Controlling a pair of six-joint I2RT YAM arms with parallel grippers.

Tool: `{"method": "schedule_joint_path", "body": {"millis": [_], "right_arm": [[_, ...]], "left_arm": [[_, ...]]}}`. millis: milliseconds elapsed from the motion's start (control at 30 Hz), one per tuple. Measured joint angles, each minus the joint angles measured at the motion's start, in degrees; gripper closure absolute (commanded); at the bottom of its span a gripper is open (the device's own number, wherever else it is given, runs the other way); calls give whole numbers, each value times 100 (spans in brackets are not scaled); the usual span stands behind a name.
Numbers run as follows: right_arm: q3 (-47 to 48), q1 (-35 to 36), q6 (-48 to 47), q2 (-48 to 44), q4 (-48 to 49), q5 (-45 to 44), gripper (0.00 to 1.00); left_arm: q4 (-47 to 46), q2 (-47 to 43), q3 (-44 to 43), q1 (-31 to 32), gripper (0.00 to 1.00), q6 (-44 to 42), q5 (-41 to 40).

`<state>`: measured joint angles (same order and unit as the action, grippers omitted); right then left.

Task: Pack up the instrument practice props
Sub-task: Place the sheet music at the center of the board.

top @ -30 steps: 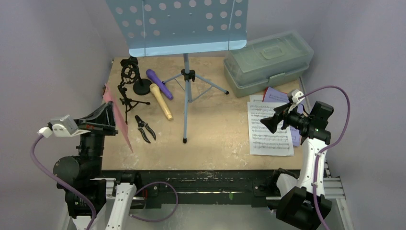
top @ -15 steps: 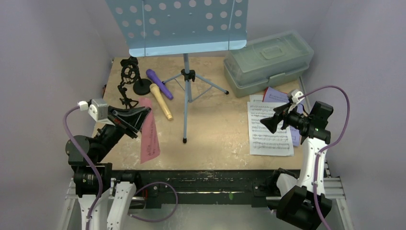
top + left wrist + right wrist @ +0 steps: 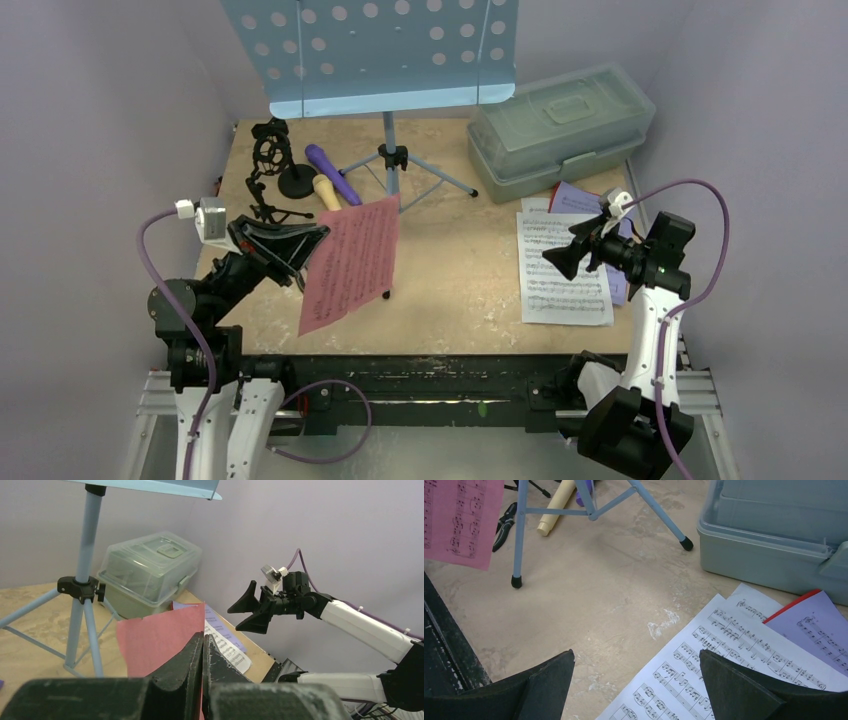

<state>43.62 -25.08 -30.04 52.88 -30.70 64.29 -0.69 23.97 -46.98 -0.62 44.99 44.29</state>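
Over the left part of the desk [image 3: 455,275], the left gripper [image 3: 290,245] is clamped shut on one edge of the pink sheet-music page [image 3: 352,262], which hangs tilted in the air above the surface. Held by so narrow a margin, the limp page could slide out of the pinch or crease under any quick swing. To the right, the right gripper [image 3: 578,245] stands wide open and holds nothing, poised above the white page [image 3: 563,270], which lies flat and partly covers the lavender page [image 3: 575,197]. Flat paper gives the fingers little to catch, so a grasp there may only push or crumple it. Mid-desk, the free corner of the pink page hangs close to the front leg of the pale-blue music rack [image 3: 385,50]. A sweep rightward could snag that leg and topple the rack. Farther back, the lidded box [image 3: 560,125] appears closed, so a page brought there would likely have no way in.
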Motion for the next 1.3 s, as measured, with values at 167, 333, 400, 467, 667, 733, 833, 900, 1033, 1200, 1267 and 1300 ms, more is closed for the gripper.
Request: {"method": "schedule_joint_path", "body": {"millis": [167, 333, 400, 467, 667, 733, 833, 900, 1033, 1200, 1267, 1300], "right_arm": [[0, 0, -55, 0, -37, 33, 1], [0, 0, -160, 0, -140, 186, 1], [0, 0, -227, 0, -195, 278, 1], [-2, 7, -299, -2, -251, 334, 1], [-2, 39, -424, 0, -308, 450, 1], [-2, 39, -452, 0, -323, 452, 1], [0, 55, -540, 0, -382, 509, 1], [-2, 79, -667, 0, -485, 595, 1], [0, 157, -1038, 0, -782, 772, 1], [2, 308, -1545, 13, -1180, 940, 1], [31, 400, -1862, 72, -1403, 1025, 1], [57, 452, -2013, 101, -1526, 1036, 1]], "left_arm": [[-210, 39, 212, 0, 100, 289, 66], [-304, 68, 282, 133, 100, 415, 114], [-328, 98, 284, 157, 100, 442, 122], [-354, 160, 291, 179, 100, 459, 136], [-426, 514, 378, 297, 100, 483, 140], [-431, 660, 378, 369, 100, 470, 140], [-431, 835, 378, 514, 100, 398, 142], [-433, 931, 378, 647, 100, 345, 131], [-409, 1213, 378, 1287, 100, 131, -63], [-13, 2009, 192, 3375, 100, -597, -1189], [341, 2616, -184, 4616, 100, -1121, -1834], [551, 3042, -463, 5191, 100, -1401, -2192]]}}
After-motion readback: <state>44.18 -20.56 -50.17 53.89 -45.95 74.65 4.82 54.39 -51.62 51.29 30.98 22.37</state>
